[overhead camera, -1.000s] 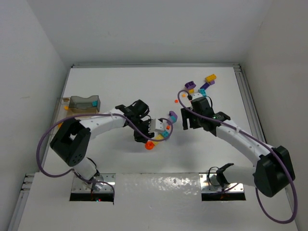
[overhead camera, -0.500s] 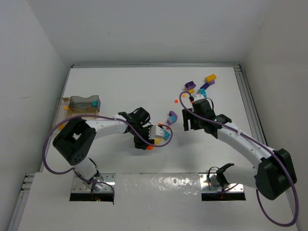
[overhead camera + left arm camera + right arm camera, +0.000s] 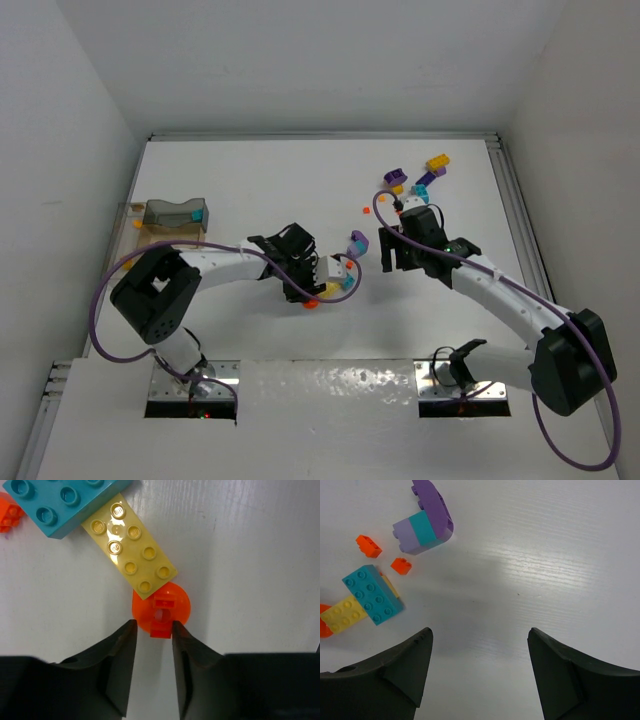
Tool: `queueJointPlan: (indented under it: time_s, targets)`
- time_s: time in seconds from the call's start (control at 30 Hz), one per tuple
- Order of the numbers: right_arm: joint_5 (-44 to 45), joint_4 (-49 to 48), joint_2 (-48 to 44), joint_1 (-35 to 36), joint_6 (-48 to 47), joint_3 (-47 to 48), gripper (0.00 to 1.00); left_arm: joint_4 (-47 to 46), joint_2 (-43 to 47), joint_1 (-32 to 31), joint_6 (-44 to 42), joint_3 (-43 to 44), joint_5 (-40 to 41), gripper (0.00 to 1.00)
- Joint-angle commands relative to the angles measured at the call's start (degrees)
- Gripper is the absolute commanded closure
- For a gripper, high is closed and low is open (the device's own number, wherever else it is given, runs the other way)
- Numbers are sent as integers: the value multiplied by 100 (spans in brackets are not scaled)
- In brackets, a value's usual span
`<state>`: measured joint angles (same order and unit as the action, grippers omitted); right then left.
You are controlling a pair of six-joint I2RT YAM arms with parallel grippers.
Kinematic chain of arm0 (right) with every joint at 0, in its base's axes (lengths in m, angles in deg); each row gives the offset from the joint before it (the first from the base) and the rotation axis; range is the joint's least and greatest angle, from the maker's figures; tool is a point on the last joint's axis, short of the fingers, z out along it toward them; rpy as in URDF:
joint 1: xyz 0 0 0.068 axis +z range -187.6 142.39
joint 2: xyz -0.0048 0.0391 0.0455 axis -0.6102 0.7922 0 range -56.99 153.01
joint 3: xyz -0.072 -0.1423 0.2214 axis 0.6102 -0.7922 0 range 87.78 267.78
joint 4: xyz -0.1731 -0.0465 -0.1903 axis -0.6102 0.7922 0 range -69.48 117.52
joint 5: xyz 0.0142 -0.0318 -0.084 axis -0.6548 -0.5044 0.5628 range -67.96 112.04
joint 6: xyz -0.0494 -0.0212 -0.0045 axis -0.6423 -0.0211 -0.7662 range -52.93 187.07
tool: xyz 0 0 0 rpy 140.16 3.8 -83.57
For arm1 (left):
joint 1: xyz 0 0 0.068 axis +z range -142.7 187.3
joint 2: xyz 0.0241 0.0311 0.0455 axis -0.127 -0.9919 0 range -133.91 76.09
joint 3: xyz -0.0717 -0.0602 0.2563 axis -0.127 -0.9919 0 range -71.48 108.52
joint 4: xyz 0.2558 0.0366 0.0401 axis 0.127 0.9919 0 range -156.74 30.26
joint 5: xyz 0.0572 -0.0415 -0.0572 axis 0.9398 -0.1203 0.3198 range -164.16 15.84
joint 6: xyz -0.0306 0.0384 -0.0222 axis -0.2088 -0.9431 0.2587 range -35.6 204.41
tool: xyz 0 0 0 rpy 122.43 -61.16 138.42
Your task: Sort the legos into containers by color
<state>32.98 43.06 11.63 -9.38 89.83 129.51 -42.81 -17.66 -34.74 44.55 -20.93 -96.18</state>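
Little of the sorting is judged done. In the small smoky see-through plastic container, at the far left of the white table, only one teal brick can be made out. What else lies in or beside it is too small to tell. The rest of the legos are seen loose on the table. There is a far-right cluster of purple, yellow and teal bricks. A purple arched piece with a teal block lies at the middle, with tiny orange bricks beside it, and there is a near-middle group.

That group is being worked on. The left gripper is set low with its jaws narrowly apart. The small block on the near edge of the round orange disc sits between their tips. A slit of table shows beside the left finger, so no clamp is judged made yet. The right gripper is held wide and empty above bare table, near the arched piece.

As to hindrance, a pale yellow eight-stud plate is laid over the disc's far edge, and a large teal brick touches that plate. Both could be dragged in a lift. The container lies well apart to the left.
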Motion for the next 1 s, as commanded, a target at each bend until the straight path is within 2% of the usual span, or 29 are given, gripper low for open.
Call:
queueJointPlan:
  time_s: [0.0,0.03,0.3,0.43,0.63,0.77,0.83,0.87,0.9,0.97]
  targets:
    - [110,-145,-156,7,61,-16,25,-160,103,-59,-22,-27,48,69]
    - [128,-145,-156,7,61,-16,25,-142,112,-59,-74,-79,66,76]
    - [154,-180,-165,7,9,10,25,165,200,-59,-242,-168,13,100]
    - [172,-163,-165,7,-9,54,25,341,323,81,-93,-54,198,100]
    - [119,-198,-147,7,-53,159,25,798,577,1468,224,561,207,100]
    - [5,-312,-16,7,-88,317,25,816,946,2041,794,825,426,100]
    - [-100,-356,63,7,-97,405,26,590,1095,2409,795,825,488,100]
    - [-136,-391,116,7,-114,501,26,587,1131,2542,795,1104,567,100]
    - [-240,-400,247,7,-132,572,26,535,1192,2700,1735,1150,611,100]
    - [-355,-391,397,7,-193,817,26,604,1254,3227,2164,1264,769,100]
